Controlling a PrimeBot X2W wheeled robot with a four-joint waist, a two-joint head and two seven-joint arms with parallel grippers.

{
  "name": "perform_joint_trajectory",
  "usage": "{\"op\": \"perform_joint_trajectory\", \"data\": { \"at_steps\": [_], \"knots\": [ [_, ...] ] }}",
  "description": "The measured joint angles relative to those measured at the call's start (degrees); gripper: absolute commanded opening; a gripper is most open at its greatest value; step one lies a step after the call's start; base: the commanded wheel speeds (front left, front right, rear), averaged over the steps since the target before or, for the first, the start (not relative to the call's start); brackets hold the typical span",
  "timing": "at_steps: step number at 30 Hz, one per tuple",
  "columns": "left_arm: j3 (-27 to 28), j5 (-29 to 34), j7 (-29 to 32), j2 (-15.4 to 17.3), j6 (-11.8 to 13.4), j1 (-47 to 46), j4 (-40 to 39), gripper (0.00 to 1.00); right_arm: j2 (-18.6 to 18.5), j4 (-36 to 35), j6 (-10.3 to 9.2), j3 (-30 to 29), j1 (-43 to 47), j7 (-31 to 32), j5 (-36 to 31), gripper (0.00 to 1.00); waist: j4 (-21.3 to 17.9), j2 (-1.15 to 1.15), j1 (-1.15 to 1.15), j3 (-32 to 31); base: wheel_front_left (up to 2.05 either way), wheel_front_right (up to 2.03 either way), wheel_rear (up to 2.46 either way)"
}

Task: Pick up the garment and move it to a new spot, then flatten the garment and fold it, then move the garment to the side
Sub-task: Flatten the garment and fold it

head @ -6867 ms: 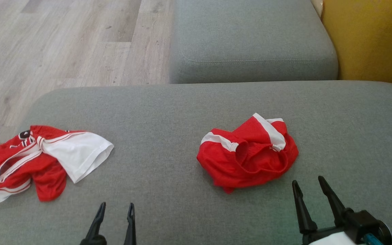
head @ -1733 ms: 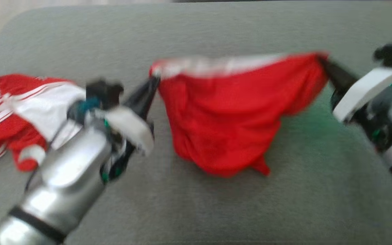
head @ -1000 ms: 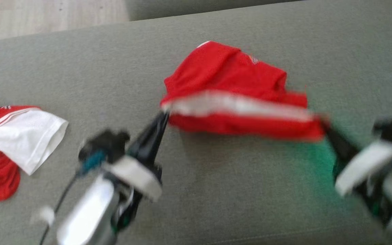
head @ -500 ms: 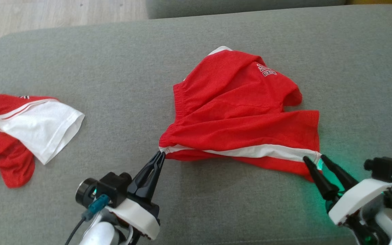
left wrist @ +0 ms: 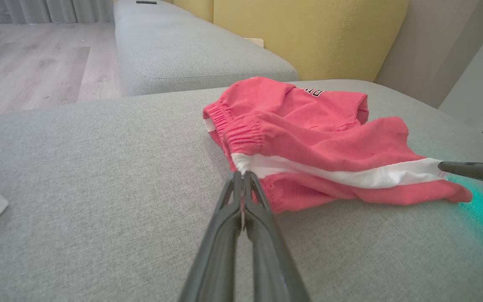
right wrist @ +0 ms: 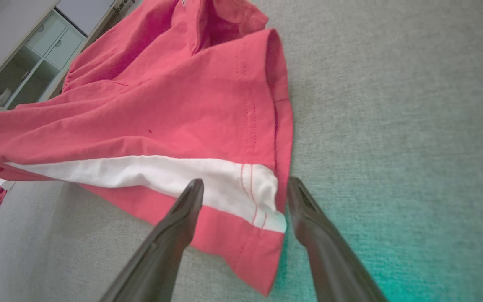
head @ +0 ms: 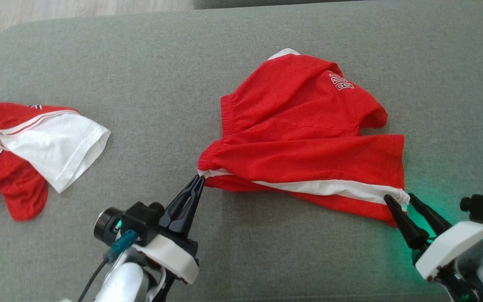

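left tool (head: 199, 178) pinched closed, right tool (head: 398, 196) parted

white block lettering (head: 341, 82) on red shorts (head: 308, 142), too small to read

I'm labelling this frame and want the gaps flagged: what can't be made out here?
Print on the shorts: head view, a fold hides part of it; left wrist view, too small.
Jersey: head view, cut off by the left edge.
Cloth pinched in the left end effector: left wrist view, its shut fingers hide it.
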Motion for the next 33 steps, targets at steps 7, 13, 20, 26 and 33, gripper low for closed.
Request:
{"op": "perform_joint_trajectory", "data": {
  "at_steps": [7, 13, 20, 26, 33],
  "knots": [
    [0.38, 0.09, 0.0, -0.47, -0.22, 0.02, 0.87, 0.0, 1.93, -2.11, 0.0, -2.55, 0.66, 2.09, -1.79, 0.0, 0.36, 0.0, 0.0, 0.07, 0.0, 0.0, 0.0],
    [0.54, 0.19, 0.0, -0.47, -0.23, -0.05, 1.24, 0.0, 2.34, -3.07, 0.0, -4.04, 2.18, 3.43, -3.86, 0.0, 0.57, 0.0, 0.0, -0.25, 0.0, 0.0, 0.0],
    [-1.35, -3.78, 0.0, 0.99, -0.24, -3.15, -0.49, 0.0, 3.49, -6.56, 0.0, -11.11, 1.59, -0.21, -6.3, 0.0, -0.46, 0.0, 0.0, -1.76, 0.0, 0.0, 0.0],
    [-7.83, -12.51, 3.1, 8.22, -0.66, -20.83, -2.7, 0.0, 3.15, -8.48, 0.0, -19.38, -10.72, -1.16, -9.76, 0.0, -2.83, 0.0, 0.0, -1.4, 0.0, 0.0, 0.0],
    [-17.92, -19.0, 7.54, 9.39, -0.66, -50.9, 1.04, 0.0, 1.76, -3.26, 0.0, -25.74, -36.41, -0.34, -16.31, 0.0, -5.37, 0.0, 0.0, 2.32, 0.0, 0.0, 0.0]
  ]
}}
